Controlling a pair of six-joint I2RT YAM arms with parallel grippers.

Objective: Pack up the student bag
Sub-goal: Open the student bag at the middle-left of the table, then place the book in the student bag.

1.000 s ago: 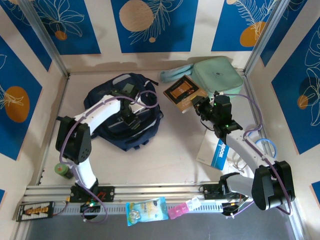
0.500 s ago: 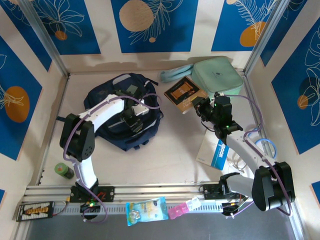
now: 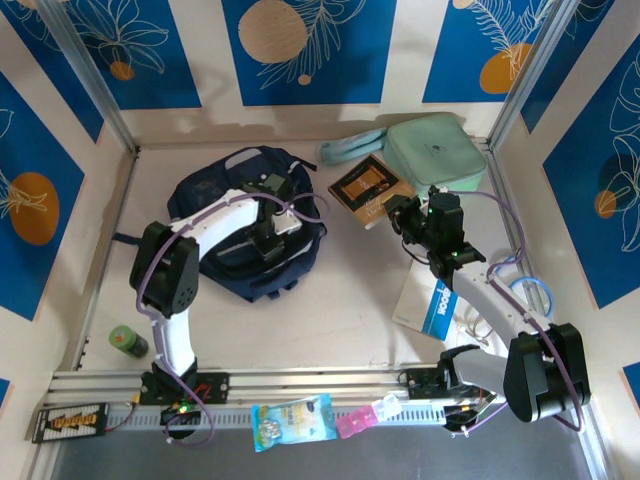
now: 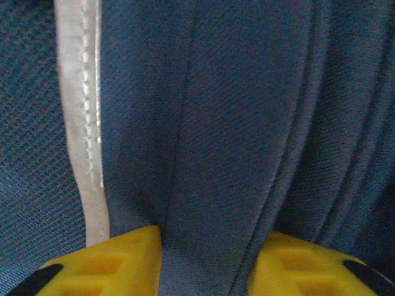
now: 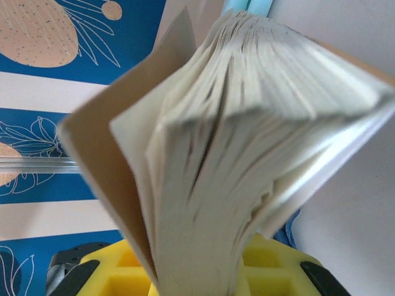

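While right gripper (image 3: 398, 213) clamps the book (image 3: 366, 186) at two o'clock, left gripper (image 4: 207, 250) is open over student bag (image 3: 205, 200) fabric at ten o'clock.

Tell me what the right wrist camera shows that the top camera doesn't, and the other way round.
Right wrist view: the book end-on, its page edges fanned, rising from between the yellow fingers. Top view: its brown cover, the student bag under the left gripper, and the mint green case. Both: the right gripper clamped on the book.
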